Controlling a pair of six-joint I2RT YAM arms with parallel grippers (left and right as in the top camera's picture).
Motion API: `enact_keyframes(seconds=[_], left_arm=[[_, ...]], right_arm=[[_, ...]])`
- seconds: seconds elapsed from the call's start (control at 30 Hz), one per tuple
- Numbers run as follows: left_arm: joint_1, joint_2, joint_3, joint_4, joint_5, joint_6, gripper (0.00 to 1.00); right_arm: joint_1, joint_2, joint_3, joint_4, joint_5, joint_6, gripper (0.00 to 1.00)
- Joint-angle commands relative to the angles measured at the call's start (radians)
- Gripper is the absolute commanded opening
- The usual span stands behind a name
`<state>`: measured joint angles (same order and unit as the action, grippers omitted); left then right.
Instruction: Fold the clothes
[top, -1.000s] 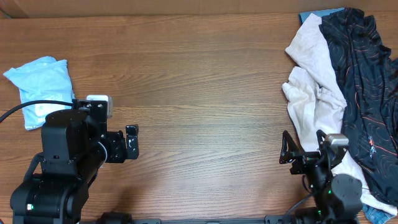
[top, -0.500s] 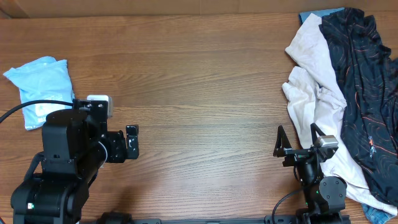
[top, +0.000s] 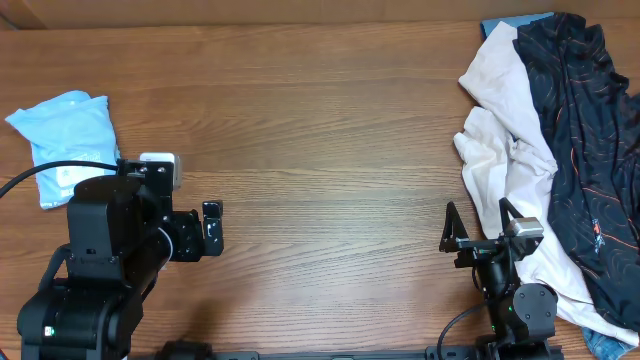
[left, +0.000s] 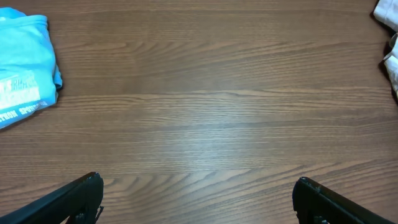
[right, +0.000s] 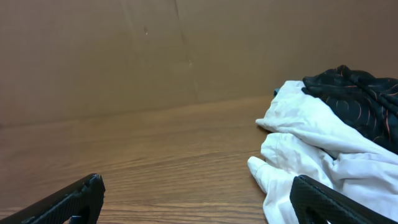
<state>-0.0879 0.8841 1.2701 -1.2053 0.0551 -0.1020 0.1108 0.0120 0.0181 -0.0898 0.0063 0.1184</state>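
Left end effector (top: 212, 228): I saw it released.
Right end effector (top: 478, 228): released, beside crumpled cream fabric garment (top: 505, 150).
Light blue folded T-shirt (top: 62, 140): lay far left of it.

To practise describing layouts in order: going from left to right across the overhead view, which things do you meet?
In order: folded light blue T-shirt → left arm's black gripper → crumpled cream garment → black garment with orange lines.

The black garment (top: 590, 120) runs past the right edge.
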Motion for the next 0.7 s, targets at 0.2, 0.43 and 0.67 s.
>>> enact_keyframes(seconds=[0.2,0.43,0.67], left_arm=[[-0.004,-0.001,0.002,0.001,-0.01,-0.011,1.0],[-0.004,-0.014,0.002,-0.019,-0.016,-0.002,1.0],[-0.037,-0.145,-0.138,0.039,-0.037,0.026,1.0]], right_arm=[[-0.007,-0.009,-0.01,0.006,0.0,-0.007,1.0],[-0.007,-0.009,-0.01,0.006,0.0,-0.007,1.0],[-0.007,-0.009,-0.01,0.006,0.0,-0.007,1.0]])
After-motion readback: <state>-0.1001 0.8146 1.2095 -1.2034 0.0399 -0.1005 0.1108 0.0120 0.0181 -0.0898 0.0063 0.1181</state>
